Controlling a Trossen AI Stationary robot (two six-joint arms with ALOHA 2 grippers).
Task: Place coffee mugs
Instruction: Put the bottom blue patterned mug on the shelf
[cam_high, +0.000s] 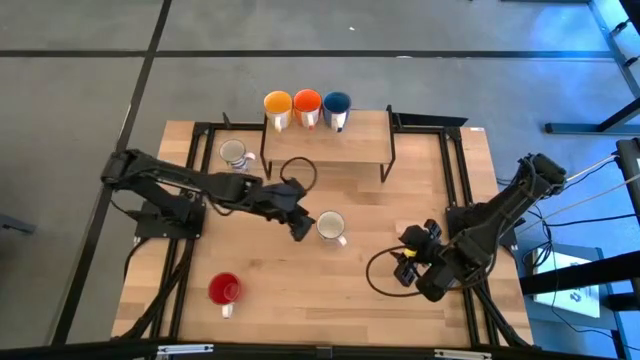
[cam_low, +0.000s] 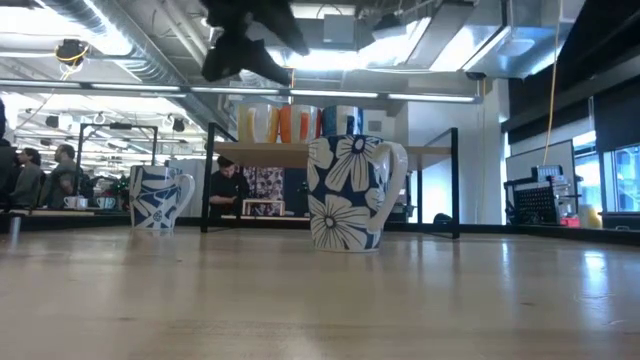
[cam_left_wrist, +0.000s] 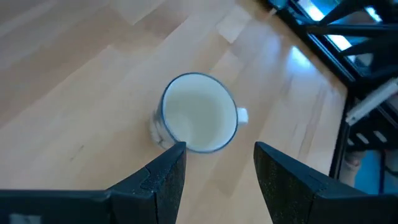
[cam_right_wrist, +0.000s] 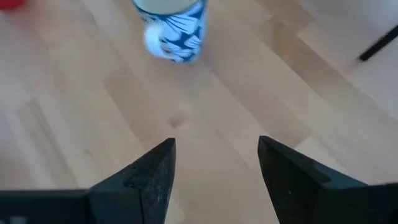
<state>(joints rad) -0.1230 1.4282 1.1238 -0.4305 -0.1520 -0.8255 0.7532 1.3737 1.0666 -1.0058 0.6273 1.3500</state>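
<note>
Table: bare pale wood (cam_high: 300, 300).
My left gripper (cam_high: 300, 228): jaws wide, empty.
Mug (cam_high: 331, 227): just right of them, mid-frame, upright; blue-flowered white.

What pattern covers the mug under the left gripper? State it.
Blue with white flowers on the mug, clearest in the low view.

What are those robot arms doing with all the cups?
The left gripper hangs open just above a blue-flowered white mug in the middle of the table. The right gripper waits open nearby, holding nothing. Yellow, orange and dark blue mugs sit on the shelf.
</note>
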